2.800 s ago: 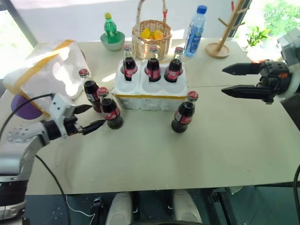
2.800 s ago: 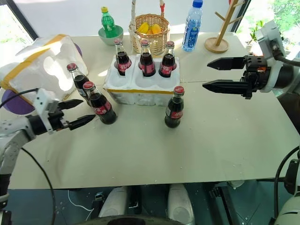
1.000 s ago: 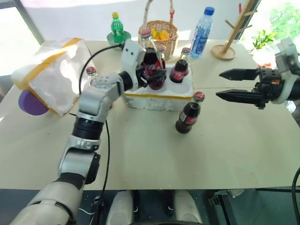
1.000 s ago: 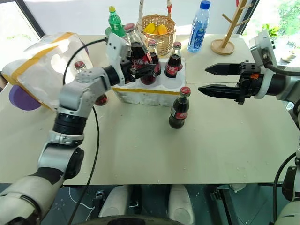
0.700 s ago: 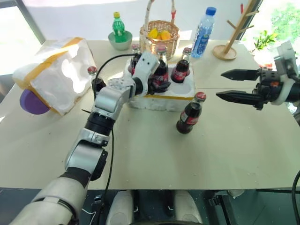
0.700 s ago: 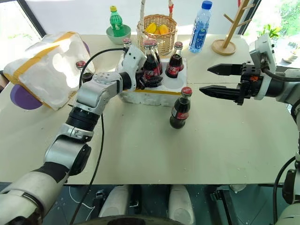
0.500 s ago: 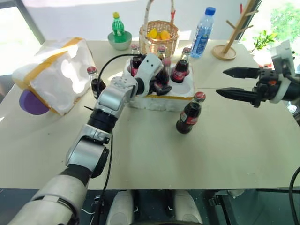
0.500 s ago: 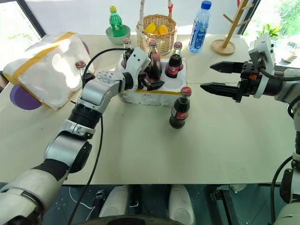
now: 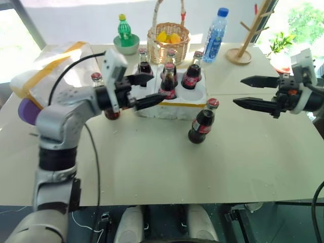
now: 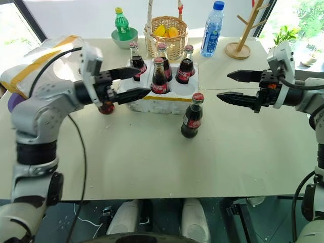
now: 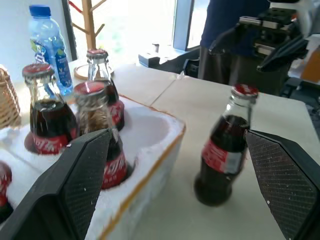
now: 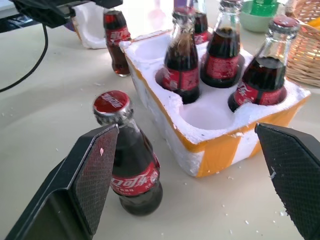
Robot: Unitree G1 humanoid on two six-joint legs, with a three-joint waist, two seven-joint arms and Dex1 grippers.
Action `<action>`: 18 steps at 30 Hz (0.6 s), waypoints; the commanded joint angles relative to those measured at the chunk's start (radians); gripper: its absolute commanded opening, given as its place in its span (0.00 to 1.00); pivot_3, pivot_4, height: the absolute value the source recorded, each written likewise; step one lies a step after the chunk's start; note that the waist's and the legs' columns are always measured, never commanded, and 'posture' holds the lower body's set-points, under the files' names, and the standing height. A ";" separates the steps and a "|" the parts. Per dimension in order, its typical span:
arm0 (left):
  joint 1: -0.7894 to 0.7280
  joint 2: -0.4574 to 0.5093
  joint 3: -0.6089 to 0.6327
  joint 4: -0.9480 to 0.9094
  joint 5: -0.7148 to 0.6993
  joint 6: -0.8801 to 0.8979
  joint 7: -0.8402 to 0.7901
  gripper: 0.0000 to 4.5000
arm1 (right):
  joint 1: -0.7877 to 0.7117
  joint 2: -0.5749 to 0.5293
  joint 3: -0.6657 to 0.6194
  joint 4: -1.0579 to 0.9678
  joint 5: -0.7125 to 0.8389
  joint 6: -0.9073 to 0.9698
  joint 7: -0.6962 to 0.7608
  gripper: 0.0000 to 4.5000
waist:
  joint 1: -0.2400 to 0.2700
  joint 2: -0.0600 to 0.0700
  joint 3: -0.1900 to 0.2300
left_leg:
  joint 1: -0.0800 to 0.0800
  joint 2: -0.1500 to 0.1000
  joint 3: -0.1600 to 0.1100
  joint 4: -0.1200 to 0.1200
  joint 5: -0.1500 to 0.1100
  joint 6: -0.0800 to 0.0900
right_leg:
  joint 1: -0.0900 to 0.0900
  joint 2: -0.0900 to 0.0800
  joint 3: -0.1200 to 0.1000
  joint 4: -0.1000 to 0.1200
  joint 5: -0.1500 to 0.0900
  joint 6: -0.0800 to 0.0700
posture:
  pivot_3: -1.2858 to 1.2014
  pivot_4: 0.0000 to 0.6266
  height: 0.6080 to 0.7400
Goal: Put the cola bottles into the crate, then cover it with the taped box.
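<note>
The crate [image 9: 174, 104], white foam with a yellow strip, holds several cola bottles: three in the back row and one [image 9: 166, 84] in the front middle well. Another cola bottle [image 9: 200, 122] stands on the table in front of the crate's right corner. One more [image 10: 105, 107] stands left of the crate, mostly hidden behind my left gripper. My left gripper [image 9: 157, 87] is open and empty, level, just left of the front middle bottle. My right gripper [image 9: 238, 91] hovers open and empty to the right of the crate. The taped box [image 9: 55, 66] lies at the far left.
Behind the crate stand a wicker basket [image 9: 168, 38] with fruit, a green soda bottle [image 9: 123, 28] in a bowl, a water bottle [image 9: 215, 30] and a wooden rack [image 9: 243, 40]. A purple object [image 9: 26, 111] lies by the taped box. Bare table spreads in front.
My left gripper set its cola bottle into the front middle well, opened and drew back to the left. The right gripper has stayed where it was.
</note>
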 commanded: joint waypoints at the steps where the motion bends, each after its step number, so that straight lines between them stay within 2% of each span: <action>1: 0.115 0.102 0.114 -0.050 -0.010 0.025 0.025 0.99 | -0.033 -0.002 -0.002 0.004 -0.007 -0.018 0.007 1.00 | -0.002 0.000 0.000 | 0.000 0.000 0.000 0.000 0.000 0.000 | 0.000 0.000 0.000 0.000 0.000 0.000 | 0.52 0.24 1.00; 5: 0.283 0.219 0.180 0.000 0.042 -0.026 0.017 0.99 | -0.046 0.004 0.009 0.016 -0.016 -0.020 0.015 1.00 | -0.001 0.000 0.000 | 0.001 0.001 0.000 -0.001 0.000 0.000 | 0.000 0.001 0.000 0.001 0.000 0.000 | 0.52 0.24 1.00; 8: 0.322 0.245 0.175 0.079 0.112 -0.120 0.043 0.99 | -0.052 0.008 0.016 0.024 -0.018 -0.021 0.021 1.00 | 0.006 0.000 0.000 | 0.001 0.001 0.000 -0.002 -0.001 0.002 | 0.000 0.000 -0.001 0.001 -0.001 -0.002 | 0.52 0.24 1.00; 12: 0.227 0.187 0.136 0.210 0.155 -0.207 0.106 0.99 | -0.064 0.020 0.025 0.031 -0.024 -0.023 0.019 1.00 | 0.016 0.000 0.000 | 0.001 0.000 0.001 -0.001 -0.003 0.005 | 0.000 -0.001 -0.001 0.000 -0.002 -0.004 | 0.52 0.24 1.00; 18: 0.089 0.126 0.033 0.385 0.237 -0.308 0.114 0.99 | -0.062 0.027 0.022 0.015 -0.019 -0.006 0.015 1.00 | 0.022 0.000 0.000 | 0.001 -0.001 0.001 -0.001 -0.001 0.002 | 0.000 -0.001 -0.001 0.000 0.000 -0.001 | 0.52 0.24 1.00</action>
